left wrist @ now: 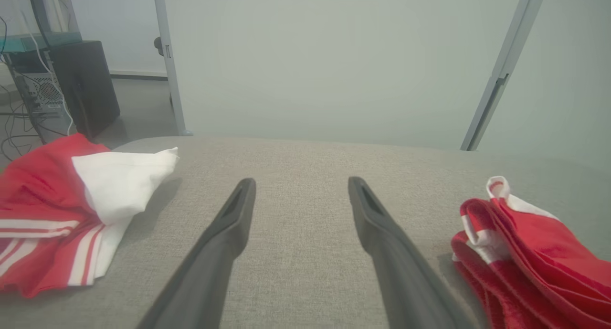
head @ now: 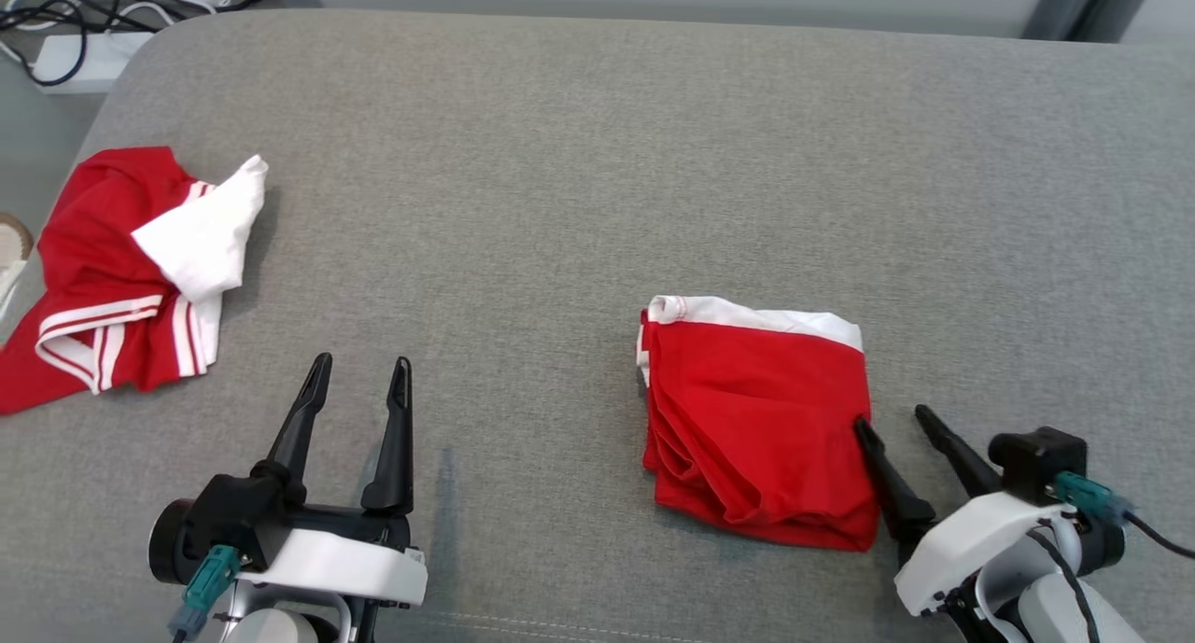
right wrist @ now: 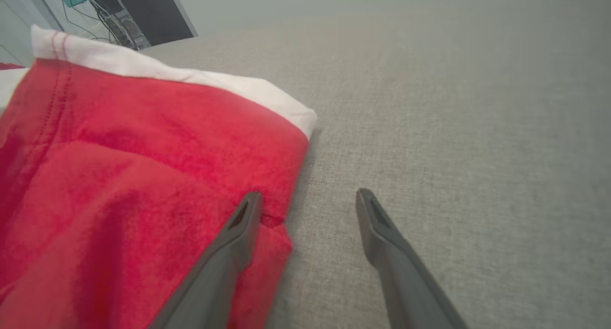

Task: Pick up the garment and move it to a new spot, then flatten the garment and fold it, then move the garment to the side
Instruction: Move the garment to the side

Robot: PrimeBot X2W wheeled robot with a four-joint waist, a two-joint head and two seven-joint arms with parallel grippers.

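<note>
Head view: a folded red garment [head: 761, 419] with a white band along its far edge lies right of centre on the grey fabric surface [head: 560, 158]. The right gripper [head: 891, 417] is at the garment's right edge, its fingers spread apart and holding nothing. One finger overlaps the red cloth and the other is over bare surface. The left gripper [head: 362, 361] sits lower left, its fingers also spread and empty. A crumpled red and white garment [head: 121, 270] lies at the surface's left edge.
</note>
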